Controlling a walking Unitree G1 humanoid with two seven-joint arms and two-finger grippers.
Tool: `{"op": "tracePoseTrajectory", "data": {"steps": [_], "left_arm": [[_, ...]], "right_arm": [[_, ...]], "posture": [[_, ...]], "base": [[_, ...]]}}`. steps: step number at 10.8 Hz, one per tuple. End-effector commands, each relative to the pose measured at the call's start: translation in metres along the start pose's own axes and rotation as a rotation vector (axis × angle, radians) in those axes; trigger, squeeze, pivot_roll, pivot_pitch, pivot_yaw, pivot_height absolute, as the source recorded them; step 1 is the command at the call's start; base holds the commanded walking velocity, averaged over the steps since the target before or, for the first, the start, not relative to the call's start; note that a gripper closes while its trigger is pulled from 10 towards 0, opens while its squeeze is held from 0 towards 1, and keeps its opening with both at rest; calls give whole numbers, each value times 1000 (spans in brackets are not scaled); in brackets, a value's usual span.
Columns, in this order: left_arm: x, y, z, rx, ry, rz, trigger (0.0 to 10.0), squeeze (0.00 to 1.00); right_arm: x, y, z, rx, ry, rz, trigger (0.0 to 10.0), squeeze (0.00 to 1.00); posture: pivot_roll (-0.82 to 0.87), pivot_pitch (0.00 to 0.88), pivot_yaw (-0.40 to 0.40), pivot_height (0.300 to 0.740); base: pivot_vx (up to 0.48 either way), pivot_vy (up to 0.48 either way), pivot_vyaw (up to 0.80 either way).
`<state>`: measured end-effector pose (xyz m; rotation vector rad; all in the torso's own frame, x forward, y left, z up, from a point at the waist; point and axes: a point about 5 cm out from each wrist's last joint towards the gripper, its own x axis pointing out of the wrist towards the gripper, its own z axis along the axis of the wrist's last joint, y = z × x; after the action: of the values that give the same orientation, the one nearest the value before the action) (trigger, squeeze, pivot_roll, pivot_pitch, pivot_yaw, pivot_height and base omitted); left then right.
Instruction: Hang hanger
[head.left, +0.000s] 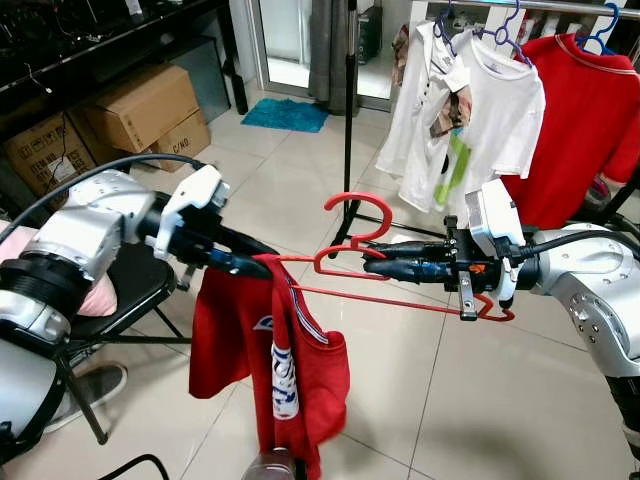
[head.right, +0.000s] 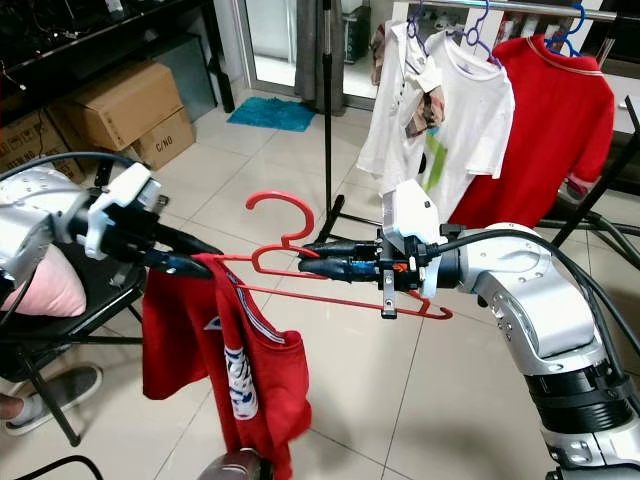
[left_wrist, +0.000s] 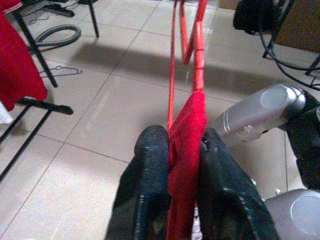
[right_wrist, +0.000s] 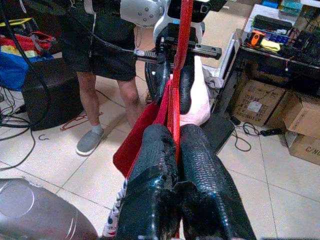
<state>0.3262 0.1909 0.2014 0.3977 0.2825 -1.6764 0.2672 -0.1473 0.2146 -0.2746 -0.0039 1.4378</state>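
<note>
Item: red plastic clothes hanger (head.left: 372, 262) carrying a red sleeveless jersey with white trim (head.left: 262, 350).

Location: held in the air between the two grippers, above the tiled floor (head.left: 300, 190) and well short of the metal clothes rail (head.right: 520, 8) beyond the fingers.

Holds: the left gripper (head.left: 243, 265) is clenched on one end of the hanger, with the red fabric of the jersey pinched between its fingers (left_wrist: 150, 165) along with the hanger arm. The right gripper (head.left: 378, 259) is clamped on the hanger just below the hook, its fingers (right_wrist: 200, 165) pressed on either side of the thin red bar.

Orientation: the long axis runs roughly level from one gripper to the other, slanting slightly down toward the end under the right wrist. The hook (head.left: 358, 207) rises above the right fingertips, its opening apparently turned toward the left gripper. The jersey hangs straight down below the left fingers.

Progress: only one shoulder of the garment on the hanger and the hanger lifted. Remaining, by judgement: get the other shoulder on, carry it to the rail, where a white t-shirt (head.left: 495, 110) and a red shirt (head.left: 580, 110) already hang, seat the hook, let go.
</note>
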Motion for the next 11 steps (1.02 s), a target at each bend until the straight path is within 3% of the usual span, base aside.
{"op": "tracePoseTrajectory", "data": {"steps": [1,6,7,8,11], "left_arm": [[-2,1,7,14,2,-9,0,0],[-7,-3,10,-53,-14,-14,0,0],[-8,-4,10,-53,-16,-13,0,0],[-11,-6,11,-54,-23,-4,0,0],[-16,-9,10,-89,-36,9,0,0]], "right_arm": [[2,-1,11,-53,-19,17,10000,0],[1,-3,11,-41,-23,20,10000,0],[0,-3,10,-28,-23,21,10000,129],[-1,-3,9,-8,-20,19,10000,1000],[-9,-5,7,21,-13,-6,10000,1000]], "posture": [[8,0,106,740],[10,0,102,740],[10,0,101,740],[10,0,102,740],[12,0,99,740]], "base": [[0,0,0],[0,0,0],[0,0,0],[0,0,0],[0,0,0]]}}
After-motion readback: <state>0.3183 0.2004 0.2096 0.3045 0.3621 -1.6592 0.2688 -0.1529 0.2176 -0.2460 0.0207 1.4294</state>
